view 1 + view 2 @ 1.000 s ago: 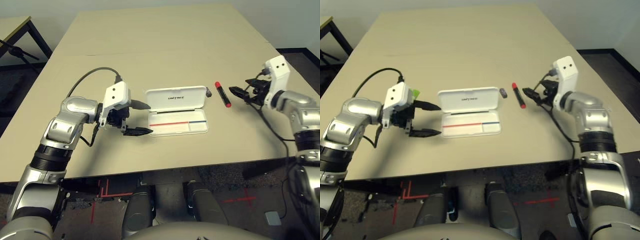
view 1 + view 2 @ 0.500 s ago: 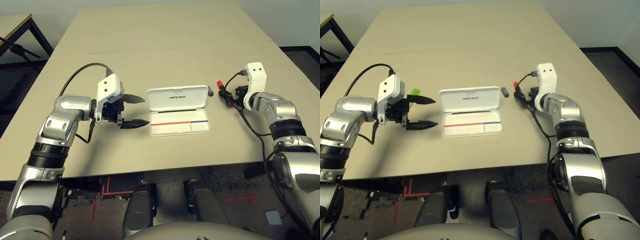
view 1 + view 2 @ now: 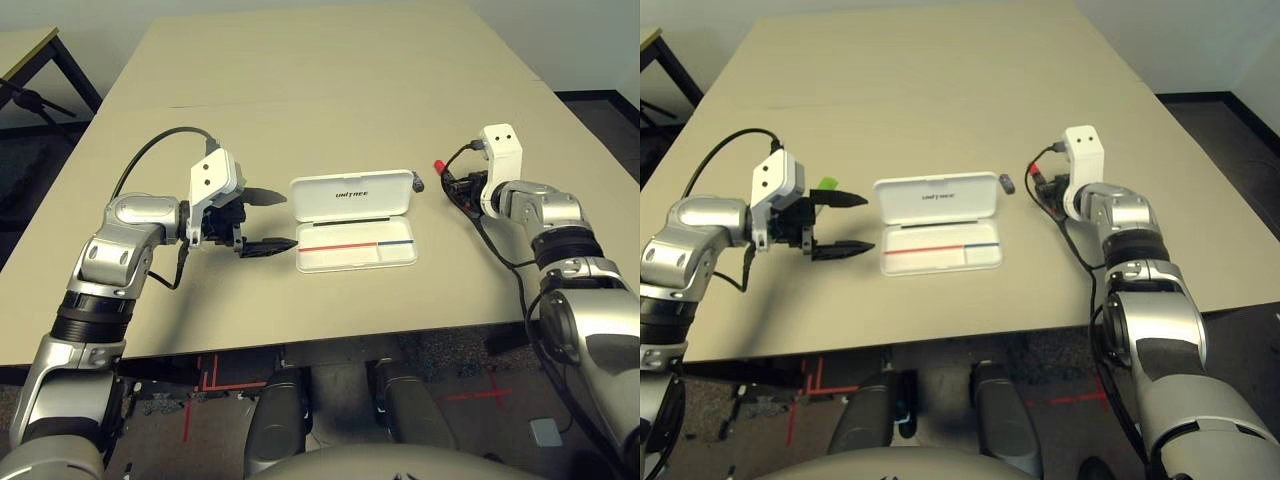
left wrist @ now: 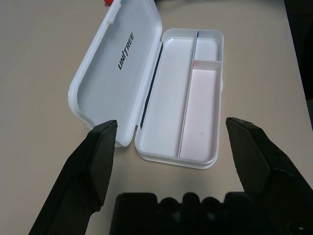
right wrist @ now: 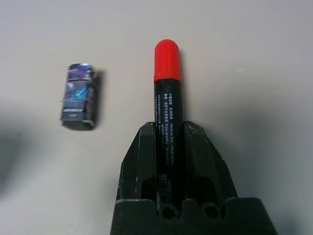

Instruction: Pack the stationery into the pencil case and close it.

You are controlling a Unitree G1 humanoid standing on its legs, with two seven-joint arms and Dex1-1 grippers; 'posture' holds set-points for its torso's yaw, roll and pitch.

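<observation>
The white pencil case (image 3: 357, 243) lies open at the table's middle, lid (image 3: 350, 195) tilted back and the tray (image 4: 198, 105) bare inside. Just left of it my left gripper (image 3: 268, 220) is open, fingers pointing at the case. A light-green stick (image 3: 826, 184) lies behind that gripper. Right of the case, my right gripper (image 5: 168, 134) is shut on the marker (image 5: 166, 93), a black barrel with a red end, low by the tabletop. The tiny dark piece (image 5: 78, 98) lies beside the marker, near the lid's right corner (image 3: 418, 184).
The beige table (image 3: 330, 90) stretches far back with free room behind the case. Its front edge runs close below the case. A second table with black legs (image 3: 40, 70) stands at the far left. Dark floor lies beyond the right edge.
My right gripper has swung left to the marker and shut on it. My left gripper has drawn back a little from the case, still open.
</observation>
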